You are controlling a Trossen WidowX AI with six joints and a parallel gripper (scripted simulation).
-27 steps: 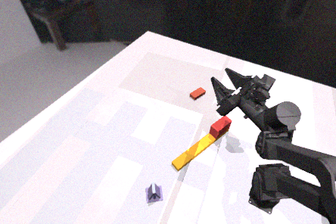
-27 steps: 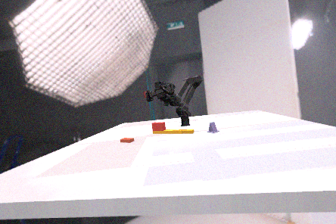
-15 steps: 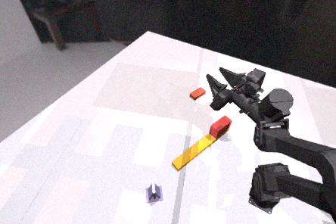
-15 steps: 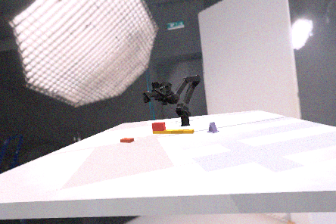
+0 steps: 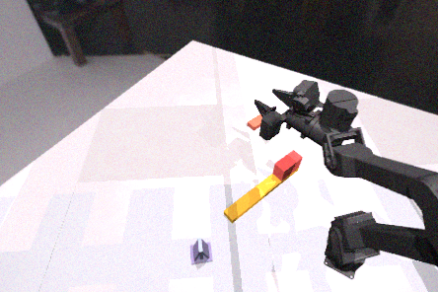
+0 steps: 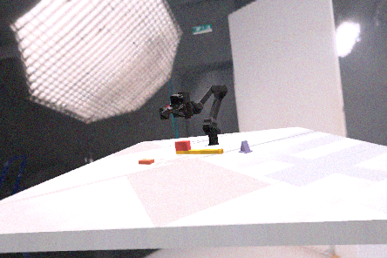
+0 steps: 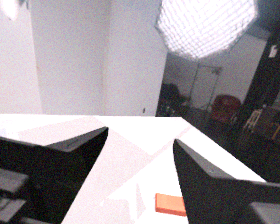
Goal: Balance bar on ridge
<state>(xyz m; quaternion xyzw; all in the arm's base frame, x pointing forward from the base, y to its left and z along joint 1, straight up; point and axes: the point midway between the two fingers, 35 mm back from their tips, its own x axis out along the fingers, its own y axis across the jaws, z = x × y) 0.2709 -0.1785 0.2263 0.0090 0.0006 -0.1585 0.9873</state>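
Note:
The yellow bar [image 5: 254, 199] [image 6: 205, 152] lies on the table, with a red block [image 5: 287, 165] [image 6: 183, 145] on its end nearer the arm's gripper. The small purple ridge [image 5: 200, 250] [image 6: 245, 146] stands apart from the bar, off its other end, with nothing on it. My gripper [image 5: 264, 97] [image 7: 141, 135] is open, with nothing between its fingers. It is raised above the table, beyond the bar's red-block end, and its fingers point away from the bar. The bar and ridge are out of the wrist view.
A flat orange block [image 5: 254, 122] [image 6: 146, 161] [image 7: 169, 204] lies on the table beyond the bar's red-block end, partly hidden by a finger in the wrist view. The arm's base [image 5: 351, 241] [image 6: 213, 137] stands on the table to one side of the bar.

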